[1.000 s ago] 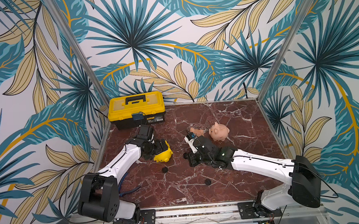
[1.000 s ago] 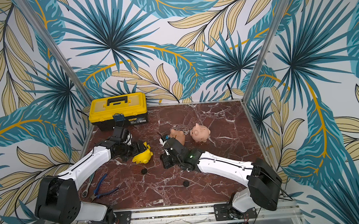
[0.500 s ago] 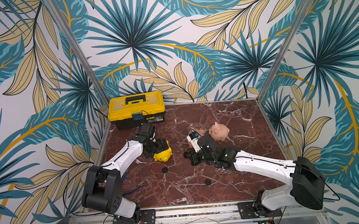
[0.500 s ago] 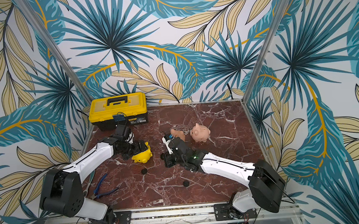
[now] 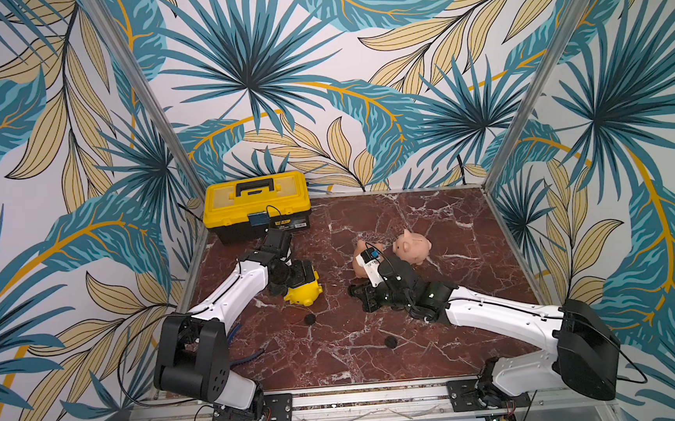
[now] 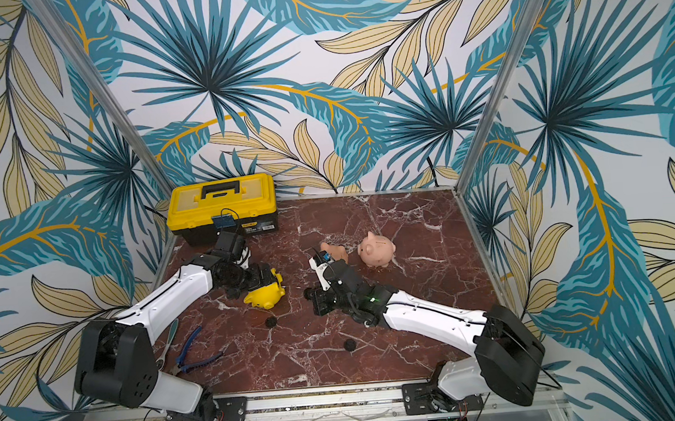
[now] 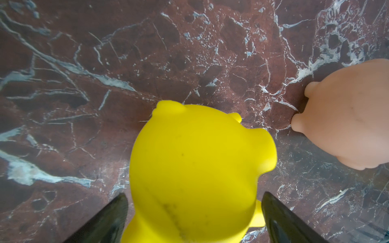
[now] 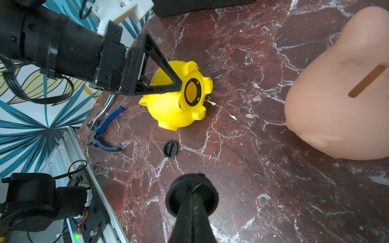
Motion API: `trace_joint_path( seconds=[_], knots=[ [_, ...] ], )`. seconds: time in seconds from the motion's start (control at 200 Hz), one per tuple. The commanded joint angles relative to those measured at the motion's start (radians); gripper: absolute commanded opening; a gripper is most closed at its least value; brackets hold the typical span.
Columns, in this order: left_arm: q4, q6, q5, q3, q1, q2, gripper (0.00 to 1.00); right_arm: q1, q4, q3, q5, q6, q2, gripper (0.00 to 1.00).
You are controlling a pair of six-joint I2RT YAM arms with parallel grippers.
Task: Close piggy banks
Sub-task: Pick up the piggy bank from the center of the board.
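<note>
Marble tabletop (image 5: 418,336) — 3 piggy banks (image 5: 413,247), toolbox (image 5: 256,207), 2 discs (image 5: 309,319), pliers (image 6: 193,351).

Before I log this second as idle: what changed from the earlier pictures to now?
Very little. The left arm edged slightly toward the toolbox, and the left gripper stays wide open astride the yellow pig. The right arm shifted slightly, and the right gripper stays shut on a cap. The yellow pig, other pigs and loose caps stayed put.
</note>
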Motion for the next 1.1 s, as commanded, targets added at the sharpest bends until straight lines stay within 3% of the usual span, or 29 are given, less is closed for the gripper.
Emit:
trace_joint_path(
  seconds=[0.0, 0.596, 0.711, 1.097],
  knots=[
    [-0.016, -0.007, -0.025, 0.034, -0.003, -0.005, 1.0, -0.006, 0.027, -0.032, 0.014, -0.004, -0.026, 0.0],
    [-0.047, 0.045, -0.053, 0.038, -0.013, 0.075, 1.0, -0.016, 0.046, -0.061, 0.006, 0.002, -0.039, 0.0],
    [-0.047, 0.057, -0.04, 0.035, -0.013, 0.063, 0.96, -0.02, 0.045, -0.062, 0.006, -0.001, -0.045, 0.0],
    [0.056, 0.175, 0.197, -0.016, -0.025, 0.069, 0.94, -0.032, 0.121, -0.166, 0.03, -0.013, -0.095, 0.0]
  ],
)
